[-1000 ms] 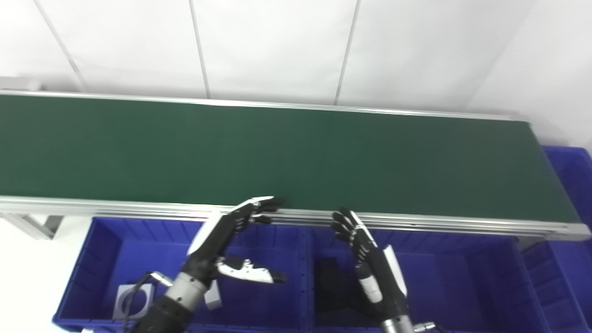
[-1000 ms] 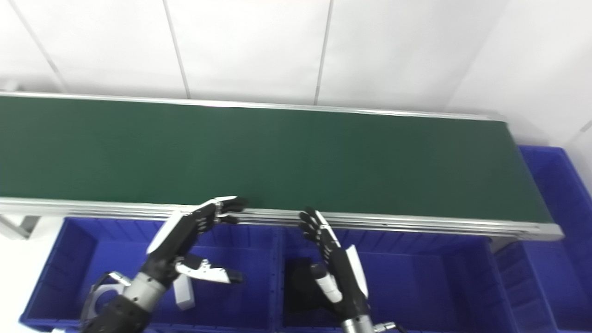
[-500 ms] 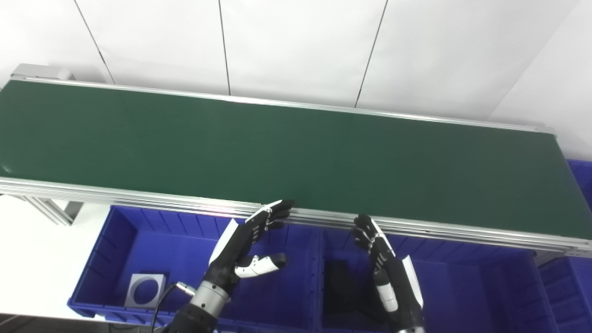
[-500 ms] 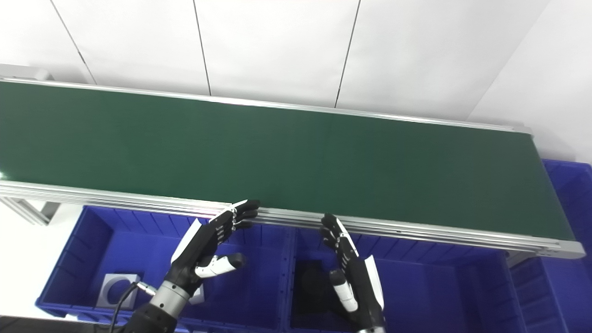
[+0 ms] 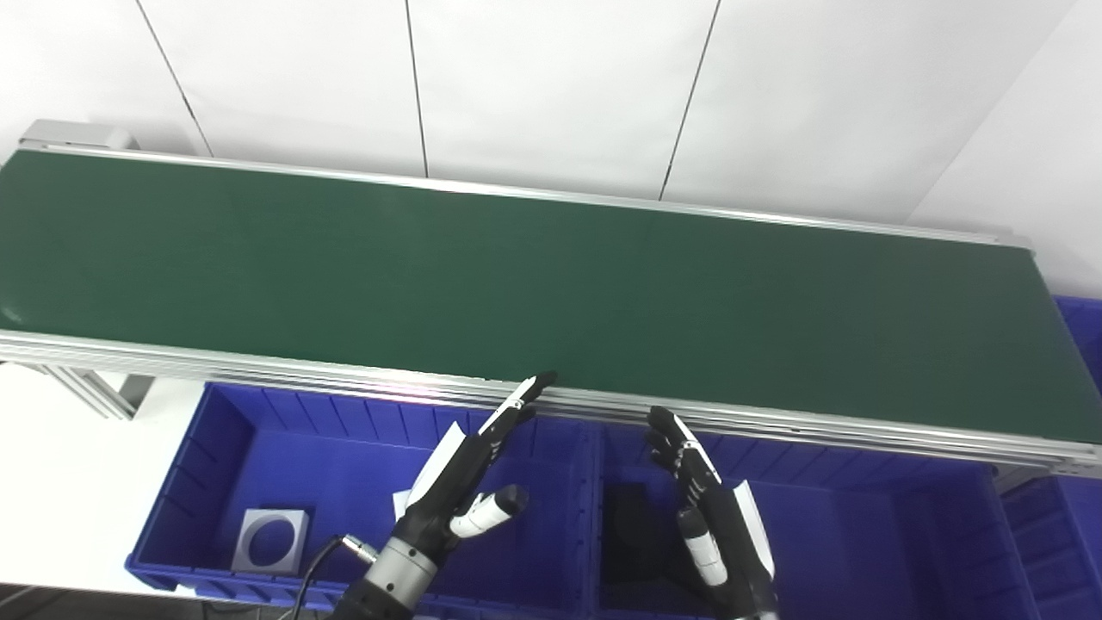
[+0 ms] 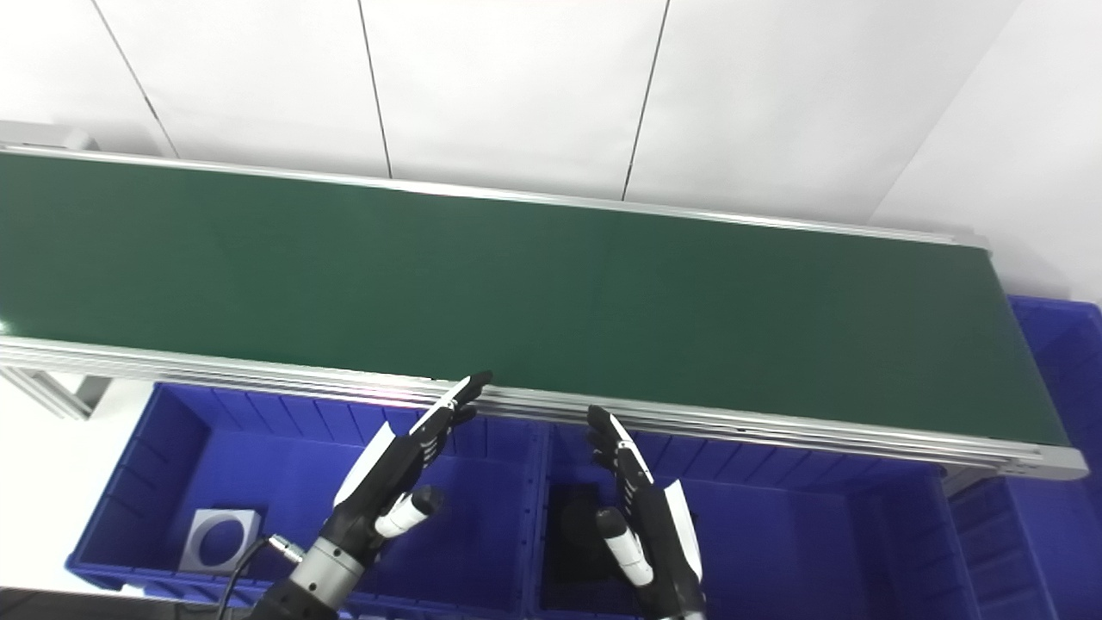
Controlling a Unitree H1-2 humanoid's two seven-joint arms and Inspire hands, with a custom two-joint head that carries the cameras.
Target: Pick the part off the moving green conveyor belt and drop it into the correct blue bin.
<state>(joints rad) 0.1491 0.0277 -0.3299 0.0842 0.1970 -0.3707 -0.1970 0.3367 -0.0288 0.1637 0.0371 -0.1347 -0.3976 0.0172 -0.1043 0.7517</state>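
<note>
The left hand [image 5: 469, 469] is held open with its fingers straight and spread, and nothing is held in it. The right hand [image 5: 710, 517] is open too and holds nothing. Both are raised over the blue bins [image 5: 215, 448], just below the metal edge of the belt [image 5: 516, 275]. The belt is flat, smooth and dark green, and no part can be seen on it. A square grey part with a round hole [image 5: 271, 541] lies in the left bin. Something dark [image 5: 633, 534] lies in the middle bin.
</note>
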